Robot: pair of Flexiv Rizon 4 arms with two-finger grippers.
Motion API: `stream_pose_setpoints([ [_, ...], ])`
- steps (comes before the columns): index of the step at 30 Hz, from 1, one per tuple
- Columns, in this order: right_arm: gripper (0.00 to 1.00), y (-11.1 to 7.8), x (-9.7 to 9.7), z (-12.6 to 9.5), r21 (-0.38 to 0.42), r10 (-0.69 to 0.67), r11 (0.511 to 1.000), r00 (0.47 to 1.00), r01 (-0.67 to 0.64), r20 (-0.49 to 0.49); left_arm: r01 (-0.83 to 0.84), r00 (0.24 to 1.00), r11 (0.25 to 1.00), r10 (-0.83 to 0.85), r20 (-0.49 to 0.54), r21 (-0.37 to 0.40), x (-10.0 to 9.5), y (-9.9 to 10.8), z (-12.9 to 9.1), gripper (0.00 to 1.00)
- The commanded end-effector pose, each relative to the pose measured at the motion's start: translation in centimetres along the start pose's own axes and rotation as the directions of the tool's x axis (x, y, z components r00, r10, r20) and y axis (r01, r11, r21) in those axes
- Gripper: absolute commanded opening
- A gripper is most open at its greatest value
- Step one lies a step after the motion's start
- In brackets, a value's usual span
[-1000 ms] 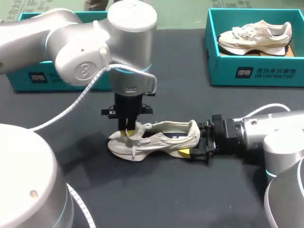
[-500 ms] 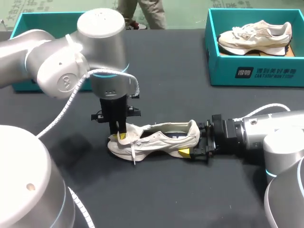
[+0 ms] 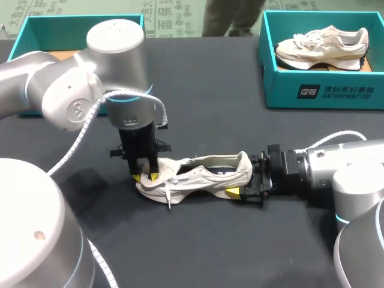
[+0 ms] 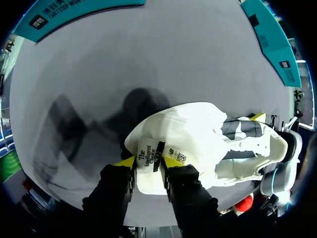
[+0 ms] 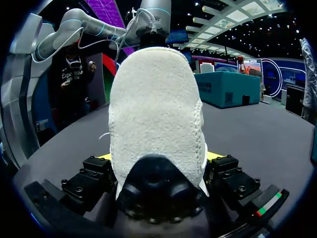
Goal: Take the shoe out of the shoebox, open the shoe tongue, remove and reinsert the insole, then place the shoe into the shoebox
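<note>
A cream shoe [image 3: 204, 175] lies on its sole on the black table, toe toward my left. My left gripper [image 3: 146, 176] points straight down over the toe end. In the left wrist view its fingers [image 4: 130, 162] stand apart, with the folded-forward tongue [image 4: 151, 148] lying loosely between them, so the gripper [image 4: 148, 161] is open. My right gripper [image 3: 245, 183] comes in level from the right and is shut on the shoe's heel. The heel [image 5: 154, 114] fills the gap between the right gripper's [image 5: 159, 156] yellow tips.
A teal shoebox [image 3: 324, 91] at the back right holds a second cream shoe [image 3: 321, 43]. Another teal box [image 3: 66, 21] stands at the back left, partly behind my left arm. The bare black tabletop [image 3: 198, 240] stretches in front of the shoe.
My left gripper has moved left toward the toe, drawing the tongue forward, and its fingers have parted. The right gripper and the shoe have stayed in place.
</note>
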State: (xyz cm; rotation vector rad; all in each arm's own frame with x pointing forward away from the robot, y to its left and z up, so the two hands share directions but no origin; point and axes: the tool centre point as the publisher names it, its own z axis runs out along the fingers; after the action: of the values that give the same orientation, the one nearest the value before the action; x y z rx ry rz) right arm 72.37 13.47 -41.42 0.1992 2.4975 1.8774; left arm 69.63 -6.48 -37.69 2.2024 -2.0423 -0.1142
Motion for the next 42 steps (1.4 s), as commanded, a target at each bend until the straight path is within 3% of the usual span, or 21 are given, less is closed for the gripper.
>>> stream_pose_setpoints([
  [1, 0.00, -0.2, -0.1, 0.0, 0.003, 0.001, 1.000, 1.000, -0.001, 0.003, -0.004, 1.000, 1.000, 0.003, 0.011, 0.010, -0.7, 0.4, -0.2, 0.38],
  [11, 0.00, -0.2, -0.1, 0.0, 0.003, 0.001, 1.000, 1.000, -0.001, 0.003, -0.046, 0.999, 0.998, 0.046, 0.015, 0.045, -1.8, 1.3, -2.7, 0.49],
  [25, 0.00, -0.2, -0.1, 0.0, 0.003, 0.001, 1.000, 1.000, -0.001, 0.003, -0.244, 0.967, 0.962, 0.250, -0.039, 0.123, 1.9, 1.5, -8.2, 0.48],
  [36, 0.00, -0.2, -0.1, 0.0, 0.003, 0.001, 1.000, 1.000, -0.001, 0.003, -0.515, 0.850, 0.846, 0.525, -0.050, 0.138, 4.2, 0.5, -14.5, 0.53],
  [42, 0.00, -0.2, -0.1, 0.0, 0.003, 0.001, 1.000, 1.000, -0.001, 0.003, -0.673, 0.728, 0.730, 0.682, -0.066, 0.122, 6.3, 0.2, -16.6, 0.43],
])
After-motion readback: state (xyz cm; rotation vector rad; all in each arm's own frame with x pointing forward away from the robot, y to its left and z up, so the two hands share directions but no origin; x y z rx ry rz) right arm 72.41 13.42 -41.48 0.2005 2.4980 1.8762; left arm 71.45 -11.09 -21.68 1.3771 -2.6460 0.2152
